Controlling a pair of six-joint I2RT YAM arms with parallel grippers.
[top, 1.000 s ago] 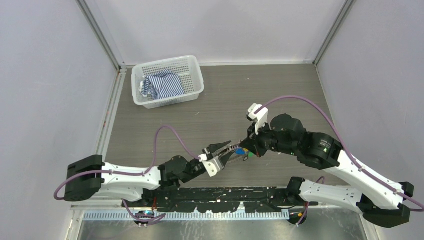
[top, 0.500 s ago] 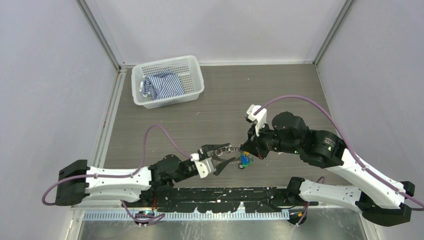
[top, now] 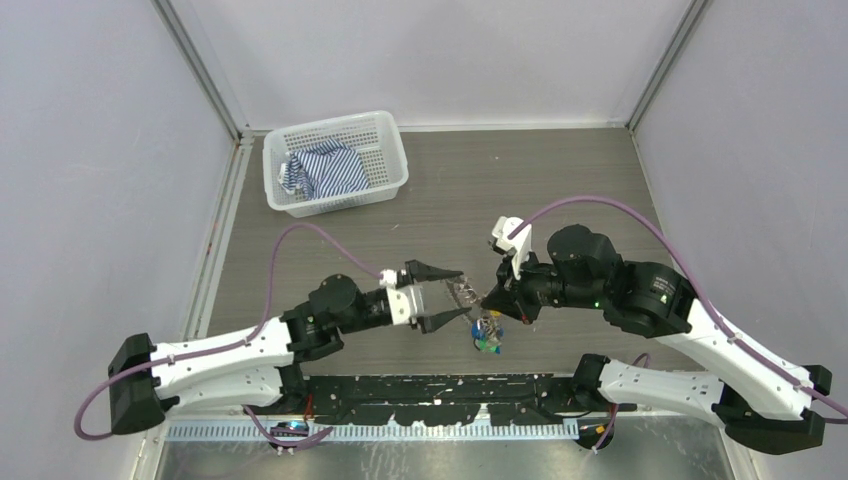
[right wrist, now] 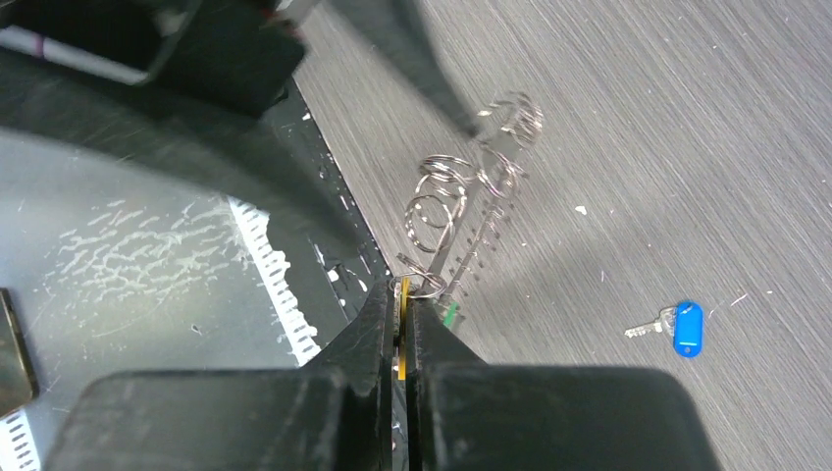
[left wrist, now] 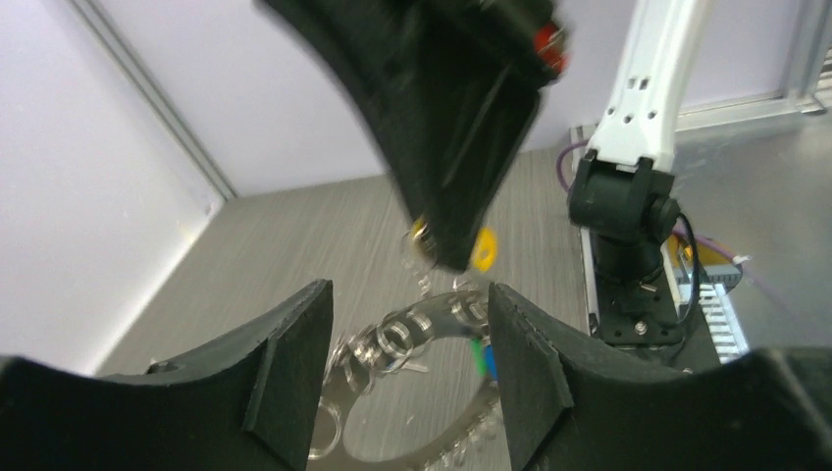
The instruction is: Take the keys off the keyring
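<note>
Far off to the left of the keyring and behind it sits a white plastic mesh basket [top: 385, 150] with a crumpled blue-and-white striped cloth [top: 322, 170] in it.

Closer in on that side, my left gripper [top: 464, 291] is spread wide. Its two black wedge-shaped fingers [left wrist: 294, 363] taper to points on either side of the keyring's [top: 470, 296] near end. I can't tell from either camera whether they touch the metal.

The keyring itself is a loop of flat, dull grey band strung with little split rings, coiled and shiny, hanging between the two grippers above the grey wood-grain table [top: 560, 180]. A bunch of the keys [top: 487, 335], with blue and green plastic tags, hangs low just in front of it. Whether that bunch rests on the table I cannot tell.

Immediately to the right of the keyring, my right gripper [top: 490, 300] has its flat black fingers [right wrist: 378, 314] pressed together on a yellow tag [right wrist: 401, 294]. One small split ring sits right at the tips. The rest of the chain trails away from there.

In the right wrist view, well right of the keyring, a single small silvery key with a rounded blue tag [right wrist: 684, 327] lies flat on the table, apart from everything else.
</note>
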